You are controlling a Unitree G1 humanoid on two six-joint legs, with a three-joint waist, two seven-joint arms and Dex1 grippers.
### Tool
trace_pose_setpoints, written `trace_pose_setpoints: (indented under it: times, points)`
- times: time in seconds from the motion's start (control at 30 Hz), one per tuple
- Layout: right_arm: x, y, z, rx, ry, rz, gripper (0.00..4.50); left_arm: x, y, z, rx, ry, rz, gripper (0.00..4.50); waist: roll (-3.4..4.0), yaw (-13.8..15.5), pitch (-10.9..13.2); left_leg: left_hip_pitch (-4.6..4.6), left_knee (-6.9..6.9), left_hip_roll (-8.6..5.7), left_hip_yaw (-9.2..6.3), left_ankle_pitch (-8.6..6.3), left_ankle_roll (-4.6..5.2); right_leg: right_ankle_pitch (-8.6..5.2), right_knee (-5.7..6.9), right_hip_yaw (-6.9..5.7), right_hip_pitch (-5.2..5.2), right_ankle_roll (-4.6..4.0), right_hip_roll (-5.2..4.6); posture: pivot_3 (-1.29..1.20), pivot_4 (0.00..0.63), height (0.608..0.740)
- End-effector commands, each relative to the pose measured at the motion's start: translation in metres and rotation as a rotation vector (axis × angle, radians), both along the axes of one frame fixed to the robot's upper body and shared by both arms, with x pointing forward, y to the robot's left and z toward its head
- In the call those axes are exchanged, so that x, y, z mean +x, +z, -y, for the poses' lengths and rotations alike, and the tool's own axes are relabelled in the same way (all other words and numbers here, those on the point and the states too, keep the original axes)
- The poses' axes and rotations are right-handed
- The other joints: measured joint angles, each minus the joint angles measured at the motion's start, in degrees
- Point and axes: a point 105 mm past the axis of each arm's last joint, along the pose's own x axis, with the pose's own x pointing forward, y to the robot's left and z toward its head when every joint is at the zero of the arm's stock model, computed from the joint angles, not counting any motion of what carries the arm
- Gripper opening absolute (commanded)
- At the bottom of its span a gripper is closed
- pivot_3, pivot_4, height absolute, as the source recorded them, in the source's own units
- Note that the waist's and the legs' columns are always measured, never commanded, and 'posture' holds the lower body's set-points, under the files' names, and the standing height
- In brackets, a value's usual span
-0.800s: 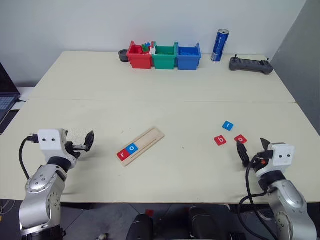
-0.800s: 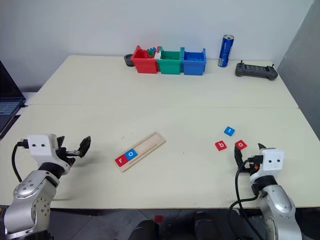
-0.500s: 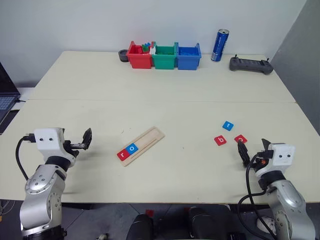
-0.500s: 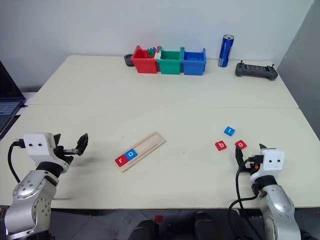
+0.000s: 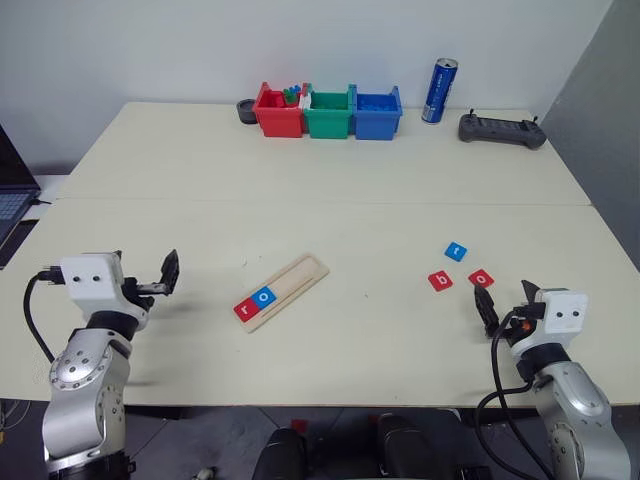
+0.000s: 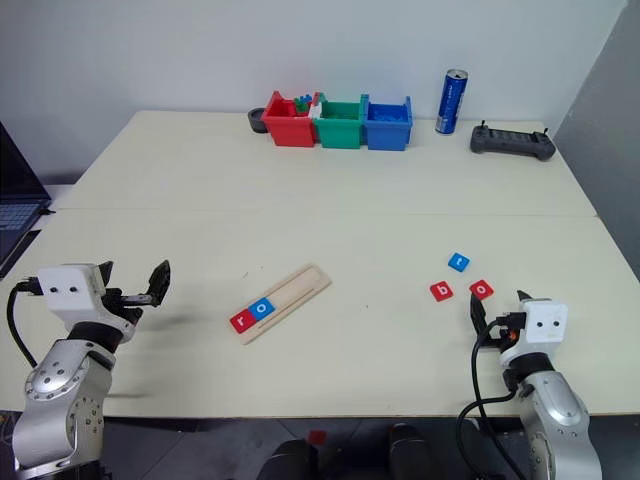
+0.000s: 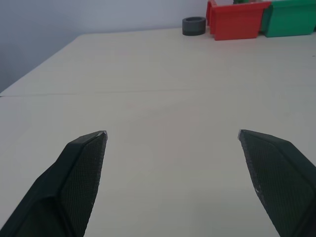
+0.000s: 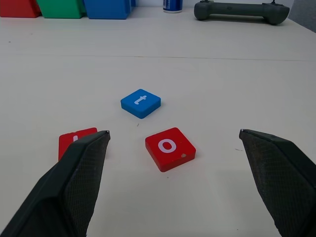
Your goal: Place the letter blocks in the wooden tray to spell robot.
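In the right wrist view, one black finger [image 8: 74, 187] covers most of a red block [image 8: 74, 140]. The laptop [image 5: 12, 195] is cut off by the edge.

The middle of the table [image 5: 330, 215] is bare, so a claw could pass between the wooden tray [image 5: 282, 292] and three loose letter blocks [image 5: 456, 251]. Bins [image 5: 328, 112], a can [image 5: 439, 91] and a controller [image 5: 502, 129] stand at the far edge, close together.

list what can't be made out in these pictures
- Red b block: right wrist view, mostly behind a finger of the right pincer.
- Contents of the red bin: head views, too small.
- Laptop: cut off by the picture's left edge.
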Motion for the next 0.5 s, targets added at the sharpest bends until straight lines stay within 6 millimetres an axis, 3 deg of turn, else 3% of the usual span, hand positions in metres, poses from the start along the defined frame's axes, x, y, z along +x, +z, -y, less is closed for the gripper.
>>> trace_pose_setpoints:
  times: [0.03, 0.2, 0.33, 0.4, 0.5]
  points:
    - [0.001, 0.011, 0.003, -0.024, -0.003, 0.053, 4.47, 0.001, 0.012, 0.005, 0.039, -0.057, 0.048, 4.5, 0.0, 0.0, 0.0, 0.0, 0.0, 0.0, 0.0, 0.0, 0.0, 0.0, 0.0, 0.0, 0.0, 0.0, 0.0, 0.0, 0.15, 0.74]
    - [0.002, 0.011, 0.0, -0.039, 0.017, 0.059, 4.47, 0.004, 0.009, 0.032, 0.063, -0.257, 0.017, 4.5, 0.0, 0.0, 0.0, 0.0, 0.0, 0.0, 0.01, 0.0, 0.0, 0.0, 0.0, 0.0, 0.0, 0.0, 0.0, 0.0, 0.15, 0.74]
    - [-0.012, 0.022, -0.049, -0.026, 0.387, 0.011, 4.47, -0.008, -0.003, 0.071, 0.036, -0.588, -0.125, 4.5, 0.02, -0.3, 0.0, 0.01, -0.01, 0.0, 0.03, 0.0, 0.0, -0.01, 0.0, 0.01, 0.0, 0.0, 0.01, 0.0, 0.15, 0.74]
    - [-0.028, 0.027, -0.076, -0.03, 0.605, -0.053, 4.47, -0.018, -0.01, 0.081, 0.056, -0.714, -0.219, 4.5, 0.04, -0.6, 0.0, 0.01, -0.02, 0.01, 0.02, 0.0, 0.01, -0.01, 0.01, 0.0, 0.0, 0.0, 0.02, 0.0, 0.15, 0.74]
    - [-0.045, 0.036, -0.097, -0.06, 0.812, -0.124, 4.47, -0.026, -0.02, 0.086, 0.098, -0.832, -0.332, 4.5, 0.04, -0.8, 0.0, 0.01, -0.02, 0.03, -0.02, -0.01, 0.02, -0.07, 0.01, -0.01, 0.0, 0.07, 0.05, 0.0, 0.15, 0.74]
